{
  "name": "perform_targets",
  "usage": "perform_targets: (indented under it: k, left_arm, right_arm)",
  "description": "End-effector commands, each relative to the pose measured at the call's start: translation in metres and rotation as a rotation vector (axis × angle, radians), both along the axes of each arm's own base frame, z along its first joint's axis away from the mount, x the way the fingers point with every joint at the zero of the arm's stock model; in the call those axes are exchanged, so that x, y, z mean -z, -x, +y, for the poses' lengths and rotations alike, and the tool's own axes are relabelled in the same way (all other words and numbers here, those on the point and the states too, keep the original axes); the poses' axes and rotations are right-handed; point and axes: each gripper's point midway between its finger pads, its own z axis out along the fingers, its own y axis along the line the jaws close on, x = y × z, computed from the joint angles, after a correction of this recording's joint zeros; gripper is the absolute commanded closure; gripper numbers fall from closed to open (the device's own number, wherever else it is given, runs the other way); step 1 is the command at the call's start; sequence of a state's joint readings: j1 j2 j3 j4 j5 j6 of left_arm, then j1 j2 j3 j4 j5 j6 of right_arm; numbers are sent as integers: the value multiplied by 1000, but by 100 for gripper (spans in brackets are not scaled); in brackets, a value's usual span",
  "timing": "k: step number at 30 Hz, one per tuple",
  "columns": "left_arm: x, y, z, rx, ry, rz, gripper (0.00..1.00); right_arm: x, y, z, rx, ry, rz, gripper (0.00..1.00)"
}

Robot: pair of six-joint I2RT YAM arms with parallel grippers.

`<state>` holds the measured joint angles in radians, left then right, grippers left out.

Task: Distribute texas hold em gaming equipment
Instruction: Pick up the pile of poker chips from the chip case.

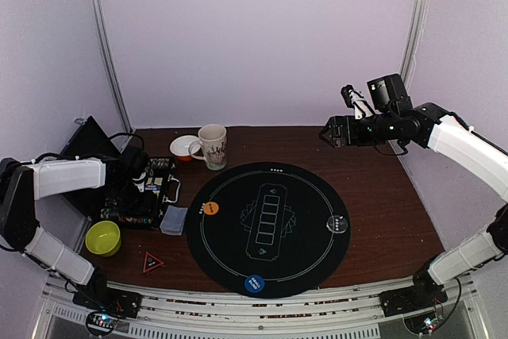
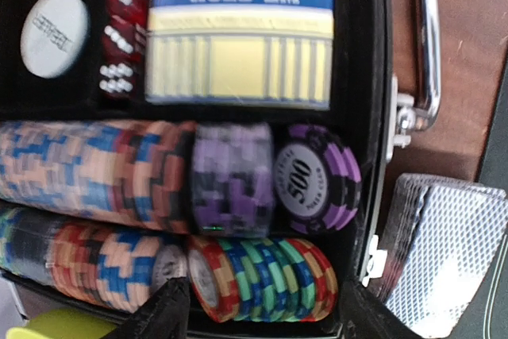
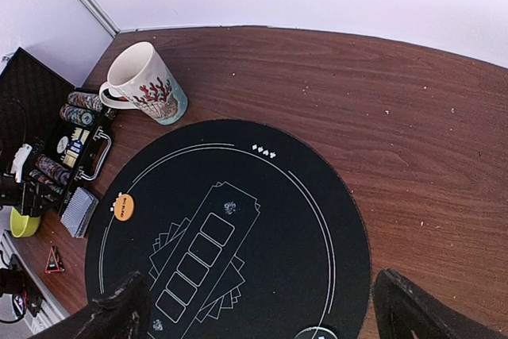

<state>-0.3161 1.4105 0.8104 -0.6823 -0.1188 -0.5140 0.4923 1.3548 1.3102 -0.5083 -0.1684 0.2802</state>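
My left gripper hangs open inside the open black chip case. Its fingertips flank a short row of red, green and blue striped poker chips lying on edge in the near slot. Purple chips and orange-blue rows fill the other slots. A deck of grey-blue cards lies just right of the case. On the round mat rest an orange disc, a blue disc and a clear disc. My right gripper is open, high above the mat, holding nothing.
A patterned mug and a small white dish stand behind the mat. A green bowl and a red triangle lie near the front left. In the case are a blue card box, red dice and a white button.
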Motion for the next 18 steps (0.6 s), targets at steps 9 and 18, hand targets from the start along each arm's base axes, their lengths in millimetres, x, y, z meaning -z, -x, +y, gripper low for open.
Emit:
perform_targets:
  k: [9,18]
  left_arm:
    - [2,-6,8,-26,-53,23,49]
    - [-1,-8,20,-70,-48,-6,51]
  right_arm:
    - [-5,1,-9,14,35,-14,0]
    - [-5,1,-7,9,34,-13,0]
